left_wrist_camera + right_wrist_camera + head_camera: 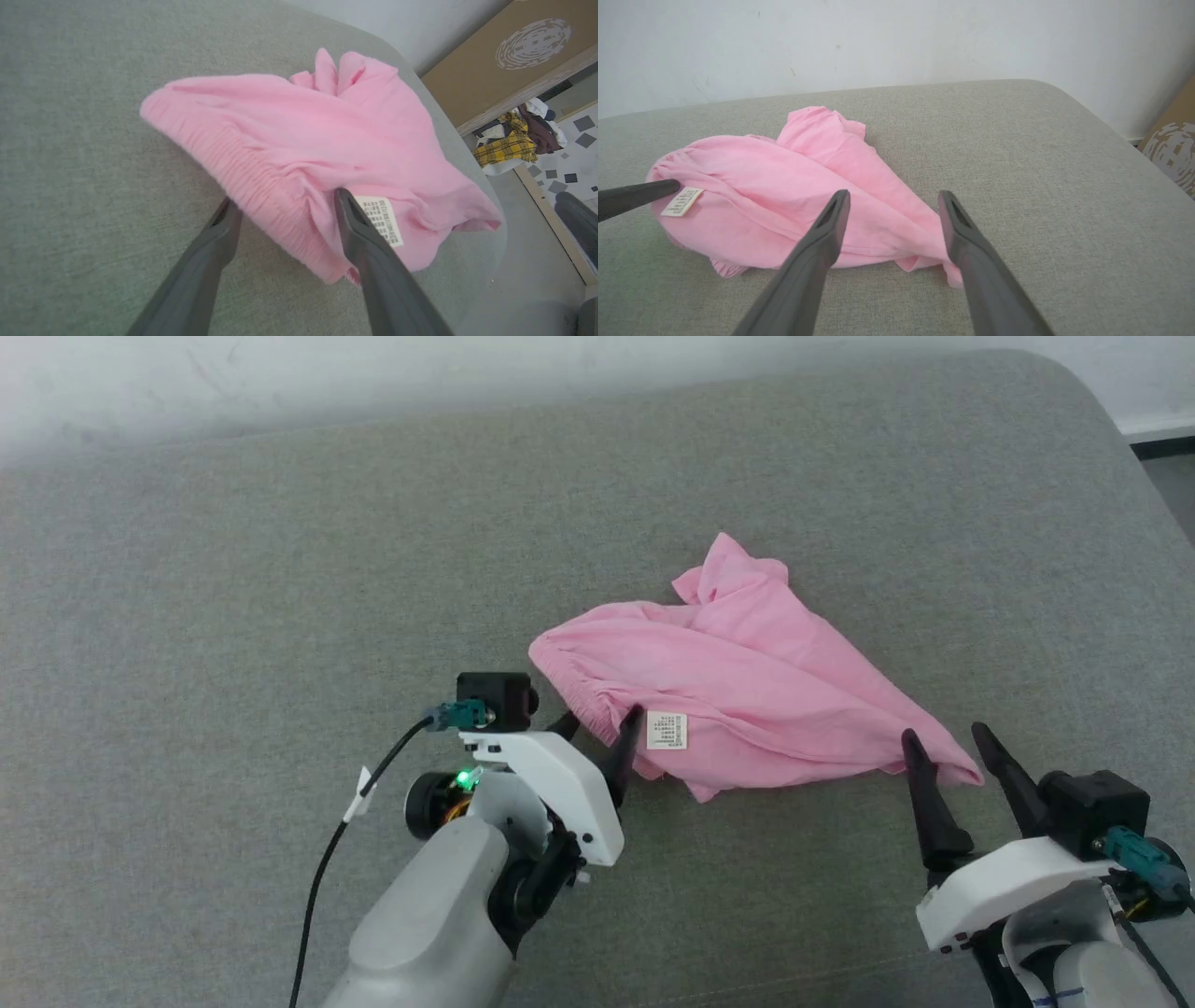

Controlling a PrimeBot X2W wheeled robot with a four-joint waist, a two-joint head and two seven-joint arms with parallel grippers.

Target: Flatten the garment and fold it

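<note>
Left end effector [602, 719] sits with its jaws spread wide at the near left end of the garment [747, 681], holding nothing. From my left wrist view the end effector [285, 200] straddles the gathered waistband [247, 186]. One finger tip is at the waistband's outer edge by the cushion [93, 140]. The other lies over the pink fabric just beside the white label [380, 219]. I cannot tell whether either tip presses into the cloth.

The garment lies crumpled, not flat, on the gray cushion [233, 616], right of centre in my head view. The waistband [574, 677] is at its left end and the label [667, 730] is on the near edge. A bunched flap rises at the far side, and the fabric tapers to a corner at the right.

Right end effector [944, 733] is also spread wide and empty, fingers pointing at that right corner. In my right wrist view the end effector [894, 193] has its left finger over the fabric. Its right finger is at the corner's edge. The left arm's finger shows by the label [682, 201] at the far left of that view.
</note>
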